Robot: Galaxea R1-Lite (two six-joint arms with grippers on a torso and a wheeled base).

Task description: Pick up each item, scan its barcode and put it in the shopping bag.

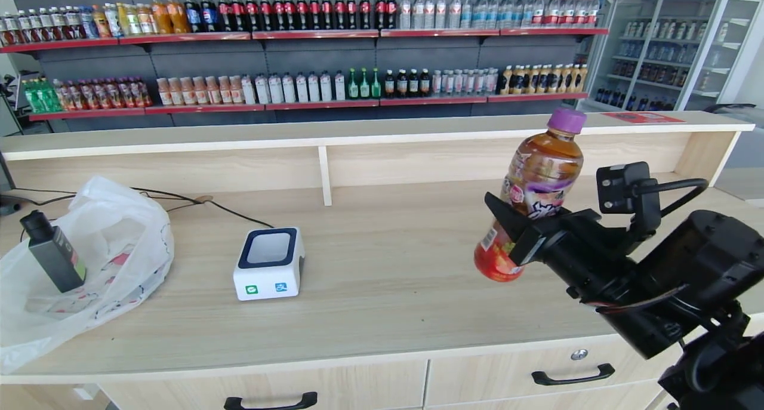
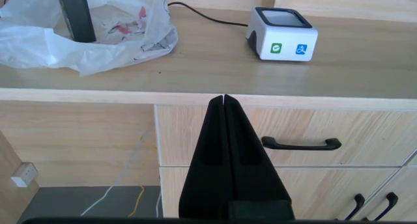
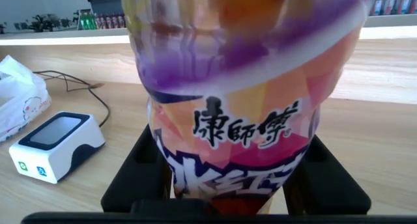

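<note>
Jaws of my left gripper [image 2: 223,100] sit pinched empty below the wooden counter [image 2: 215,77]. My right gripper [image 1: 528,228] clamps the purple-capped amber plastic bottle [image 1: 543,165] aloft at 3 o'clock, presumably bound for the white box scanner [image 1: 268,264] at 8; translucent shopping bag [image 1: 128,219] at 9.
</note>
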